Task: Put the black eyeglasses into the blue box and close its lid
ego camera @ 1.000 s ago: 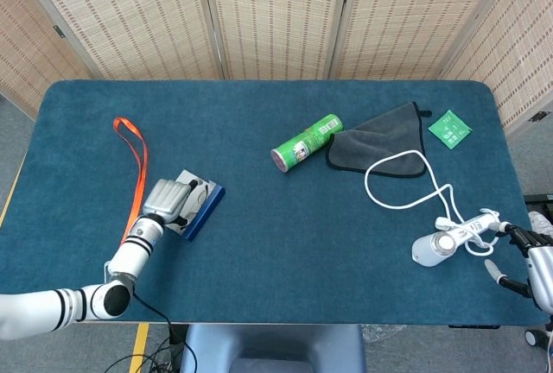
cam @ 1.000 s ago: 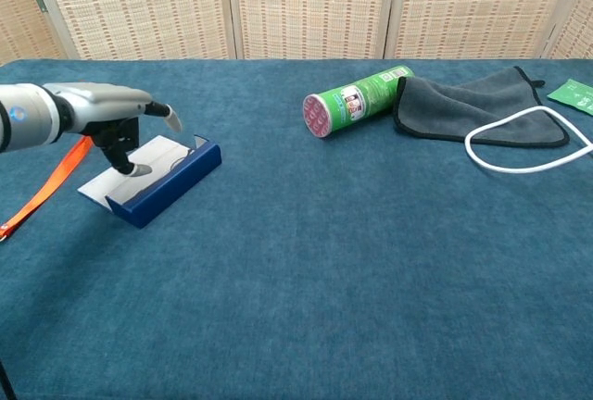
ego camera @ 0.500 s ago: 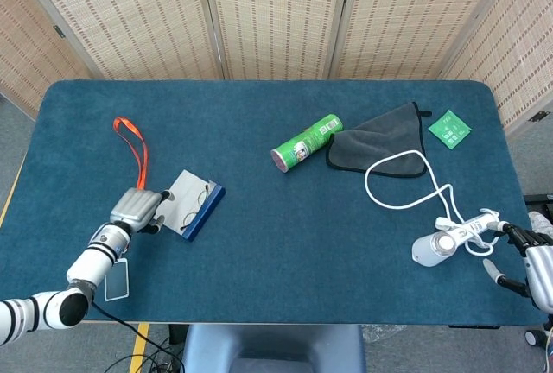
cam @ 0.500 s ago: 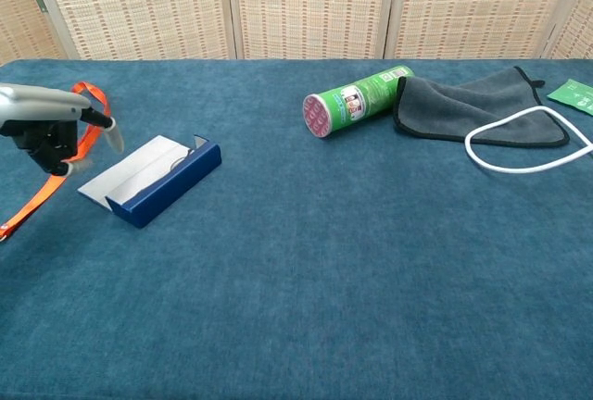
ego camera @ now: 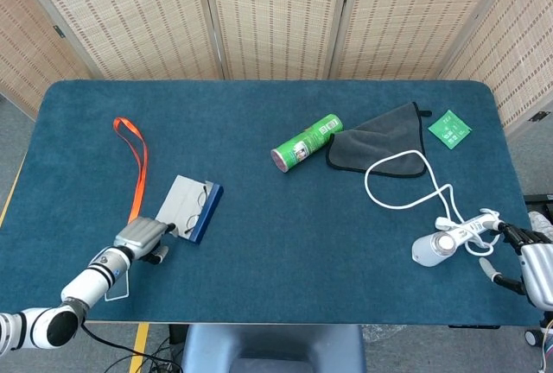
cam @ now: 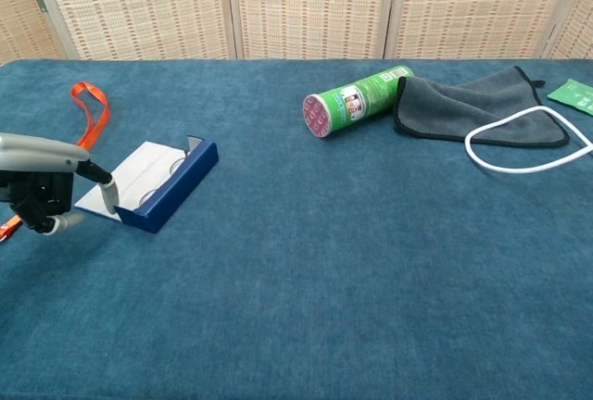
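The blue box [ego camera: 206, 212] lies open at the table's front left, its white lid panel [ego camera: 179, 200] folded flat beside the blue wall [cam: 181, 187]. Thin-framed eyeglasses [ego camera: 198, 205] rest inside it against that wall; in the chest view only their lenses [cam: 176, 166] show faintly. My left hand [ego camera: 143, 238] [cam: 44, 192] hovers just left of and nearer than the box, holding nothing, one finger stretched toward the lid's corner. At the front right edge my right hand [ego camera: 529, 258] has its fingers apart and nothing in them.
An orange lanyard [ego camera: 136, 166] runs along the left of the box. A green can [ego camera: 306, 142], a grey cloth [ego camera: 384, 138], a white cable [ego camera: 402, 185], a white device [ego camera: 441, 243] and a green packet [ego camera: 449, 128] occupy the right half.
My left hand has drawn back from over the box toward the front left edge. The box has turned slightly. The right hand has barely moved.
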